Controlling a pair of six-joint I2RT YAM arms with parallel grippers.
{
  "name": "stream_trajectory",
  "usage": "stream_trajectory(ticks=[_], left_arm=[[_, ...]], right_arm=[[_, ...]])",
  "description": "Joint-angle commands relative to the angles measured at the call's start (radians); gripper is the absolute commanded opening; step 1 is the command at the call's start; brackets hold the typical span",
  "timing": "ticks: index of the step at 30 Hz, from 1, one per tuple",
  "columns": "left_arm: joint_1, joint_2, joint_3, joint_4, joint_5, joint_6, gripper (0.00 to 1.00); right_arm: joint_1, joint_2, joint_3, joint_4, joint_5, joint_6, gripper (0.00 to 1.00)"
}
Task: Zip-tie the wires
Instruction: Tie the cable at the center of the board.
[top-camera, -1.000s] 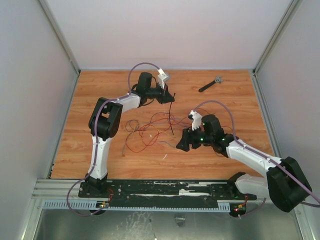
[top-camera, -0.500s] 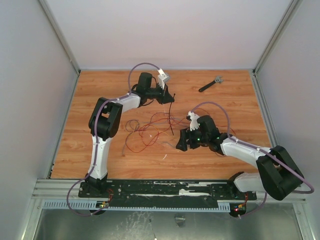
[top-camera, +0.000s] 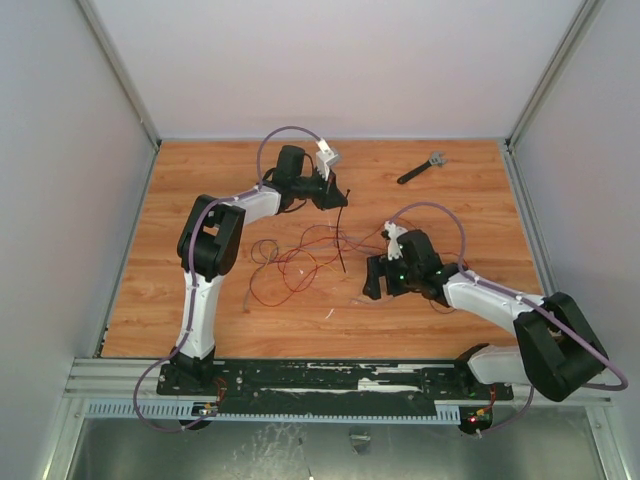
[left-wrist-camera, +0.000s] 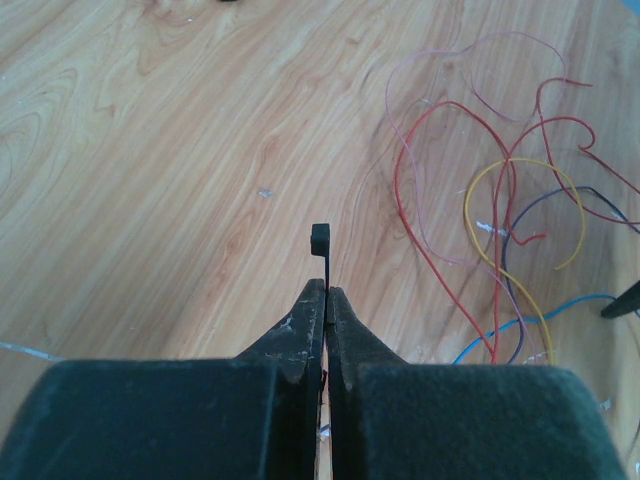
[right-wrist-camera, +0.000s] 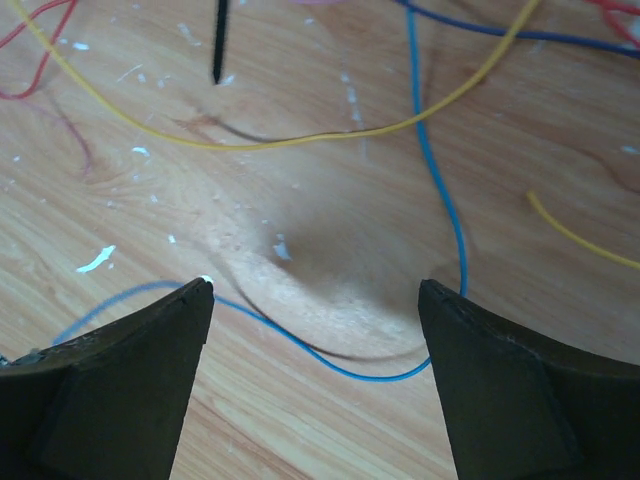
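Observation:
The wires (top-camera: 300, 258) lie in a loose tangle on the wooden table, mostly red, with yellow, blue and dark strands (left-wrist-camera: 500, 210). My left gripper (top-camera: 336, 193) hangs over the tangle's far edge, shut on the zip tie (top-camera: 343, 235), a thin black strip slanting down into the wires. In the left wrist view its small square head (left-wrist-camera: 319, 240) pokes out beyond my left gripper (left-wrist-camera: 325, 290). My right gripper (top-camera: 372, 281) sits low at the tangle's right side. Its jaws (right-wrist-camera: 315, 290) stand wide open over a blue wire (right-wrist-camera: 340, 365) lying on the wood. The zip tie's pointed tip (right-wrist-camera: 218, 45) shows ahead.
A short black tool with a grey head (top-camera: 421, 169) lies at the back right of the table. Grey walls close in the table on three sides. Small white flecks (right-wrist-camera: 96, 260) dot the wood near the wires.
My right gripper's jaws have spread wider and its wrist has shifted slightly to the right. The left arm and the zip tie have not moved.

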Motion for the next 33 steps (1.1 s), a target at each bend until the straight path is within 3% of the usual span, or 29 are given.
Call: stream_trajectory(ticks=[1, 14, 23, 33], left_arm=[[0.0, -0.039, 0.026, -0.015, 0.026, 0.023, 0.0], [0.002, -0.037, 0.025, -0.02, 0.049, 0.022, 0.0], [0.002, -0.032, 0.015, -0.017, 0.06, 0.005, 0.0], [-0.001, -0.064, -0.042, 0.046, 0.058, -0.072, 0.0]], right_arm=[[-0.049, -0.013, 0.019, -0.101, 0.086, -0.029, 0.86], [-0.197, 0.029, 0.099, -0.104, 0.151, -0.09, 0.88], [-0.208, 0.125, 0.185, -0.069, 0.1, -0.129, 0.88], [-0.207, 0.108, 0.189, -0.12, 0.07, -0.154, 0.89]])
